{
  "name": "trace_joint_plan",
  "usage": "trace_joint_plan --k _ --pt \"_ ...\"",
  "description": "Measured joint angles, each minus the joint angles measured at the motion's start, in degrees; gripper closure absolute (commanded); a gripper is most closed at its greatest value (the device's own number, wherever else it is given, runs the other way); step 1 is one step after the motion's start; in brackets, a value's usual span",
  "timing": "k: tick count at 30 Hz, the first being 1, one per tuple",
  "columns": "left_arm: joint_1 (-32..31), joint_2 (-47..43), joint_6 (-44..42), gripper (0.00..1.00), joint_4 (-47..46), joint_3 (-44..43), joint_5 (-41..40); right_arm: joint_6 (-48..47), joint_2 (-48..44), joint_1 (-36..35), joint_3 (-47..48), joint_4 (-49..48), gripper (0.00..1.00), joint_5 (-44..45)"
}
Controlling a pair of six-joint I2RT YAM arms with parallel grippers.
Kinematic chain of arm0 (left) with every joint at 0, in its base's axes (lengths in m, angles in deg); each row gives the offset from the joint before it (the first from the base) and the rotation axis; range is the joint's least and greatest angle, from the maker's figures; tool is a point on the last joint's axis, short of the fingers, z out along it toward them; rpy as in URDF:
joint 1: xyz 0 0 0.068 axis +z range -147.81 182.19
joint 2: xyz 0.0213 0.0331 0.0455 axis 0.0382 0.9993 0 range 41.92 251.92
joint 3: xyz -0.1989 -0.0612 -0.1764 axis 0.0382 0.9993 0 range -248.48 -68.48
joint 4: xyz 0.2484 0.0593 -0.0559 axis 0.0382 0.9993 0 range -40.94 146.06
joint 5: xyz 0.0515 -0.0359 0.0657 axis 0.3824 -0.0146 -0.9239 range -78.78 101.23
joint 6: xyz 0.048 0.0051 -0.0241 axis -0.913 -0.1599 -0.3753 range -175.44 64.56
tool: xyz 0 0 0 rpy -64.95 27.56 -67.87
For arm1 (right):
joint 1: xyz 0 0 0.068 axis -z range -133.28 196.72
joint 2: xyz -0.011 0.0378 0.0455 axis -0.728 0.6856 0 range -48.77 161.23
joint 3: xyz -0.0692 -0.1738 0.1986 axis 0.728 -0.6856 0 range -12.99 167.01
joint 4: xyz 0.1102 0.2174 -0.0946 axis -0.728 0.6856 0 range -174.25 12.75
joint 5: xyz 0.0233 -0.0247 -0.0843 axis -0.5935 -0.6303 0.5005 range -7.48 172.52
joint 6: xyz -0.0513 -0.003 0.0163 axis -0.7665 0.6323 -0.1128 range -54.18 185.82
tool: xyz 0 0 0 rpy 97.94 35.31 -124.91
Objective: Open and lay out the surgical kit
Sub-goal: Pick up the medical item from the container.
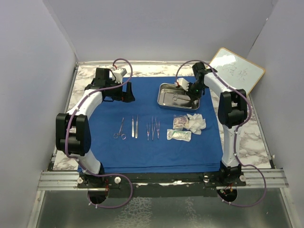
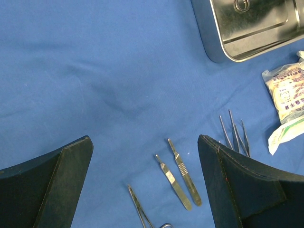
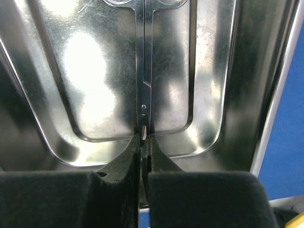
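Pinching the very tips of a slim, ring-handled steel instrument [image 3: 144, 71], the right gripper [image 3: 142, 142] has its black fingers pressed together down inside the shallow rectangular steel tray [image 3: 213, 71]. Whether the tool is scissors or forceps I cannot tell. The tray sits on the far right part of the large royal-blue cloth wrap [image 1: 142, 152], which lies spread flat over the marble-patterned table [image 1: 259, 142]. The left gripper [image 1: 124, 95] hangs spread wide over bare cloth at the far left, holding nothing.

Nearer the arms a row is laid out: 1 ring-handled tool [image 1: 119, 129], 2 flat scalpel-type handles [image 1: 135, 126], a cluster of thin tweezers [image 1: 152, 128], then white gauze [image 1: 196, 122] and 2 clear packets [image 1: 179, 135].

The pinched instrument looks light, rigid and slick. Held only at its tips, it will likely swing with the heavier ring end hanging, and it could slip free. A hold nearer the pivot would be steadier, though a tool lying flat on polished steel offers little to get under. The tray's raised rim must be cleared on the way out.

The cloth is soft and could ruck if a finger drags on it. Bare blue shows left of the row and in front of it. Plain grey walls close in on 3 sides, and a wood-framed whiteboard [image 1: 237, 69] leans at the far right corner, near the right arm.
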Motion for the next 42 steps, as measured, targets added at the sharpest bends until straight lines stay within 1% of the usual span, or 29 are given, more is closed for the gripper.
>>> trace_joint_plan --k 13,20,32,36,42 --pt "-0.4 0.0 -0.1 0.05 -1.2 0.9 0.0 0.2 -3.6 0.0 -0.4 -1.0 0.99 0.0" --pt "-0.4 -0.7 -0.2 0.06 -2.2 2.1 0.0 0.9 -4.8 0.0 -1.4 -1.8 0.99 -1.9" --pt "-0.7 -3.1 0.1 0.08 -3.4 3.2 0.9 3.7 -12.1 -0.7 -6.4 -5.8 0.99 -5.2" --pt "-0.7 -4.5 0.4 0.09 -4.1 3.8 2.3 4.4 -15.3 -2.4 -8.4 -7.3 0.99 -5.4" --pt "-1.0 -6.9 0.4 0.11 -4.5 4.4 5.8 5.0 -19.5 -7.8 -10.5 -8.7 0.99 -5.5"
